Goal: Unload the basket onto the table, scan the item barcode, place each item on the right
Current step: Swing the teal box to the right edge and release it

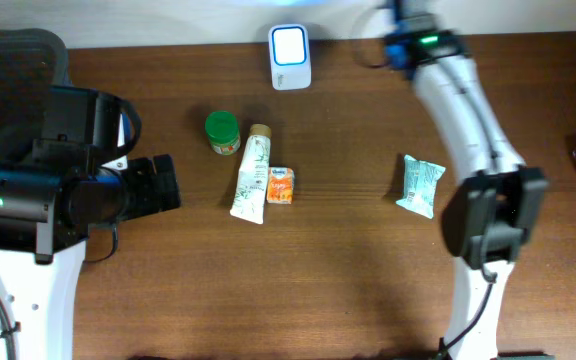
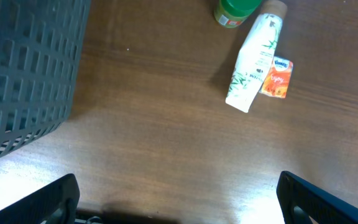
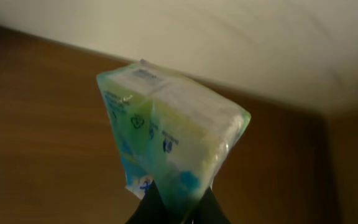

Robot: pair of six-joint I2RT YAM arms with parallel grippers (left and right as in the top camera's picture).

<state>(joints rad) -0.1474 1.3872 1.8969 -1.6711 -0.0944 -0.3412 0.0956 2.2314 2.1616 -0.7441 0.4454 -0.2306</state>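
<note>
Right wrist view: right gripper [image 3: 178, 202] pinching the green-and-white packet [image 3: 173, 134] by one end.
Overhead, that arm stretches from 1 o'clock down to 4 o'clock, the packet near 1 o'clock by the counter's back edge; the left gripper [image 1: 166, 183], spread wide, sits at 9 o'clock.

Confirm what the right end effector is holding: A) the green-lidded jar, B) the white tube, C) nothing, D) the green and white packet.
D: the right end effector is shut on the green and white packet; the white tube and green-lidded jar lie elsewhere.
</note>
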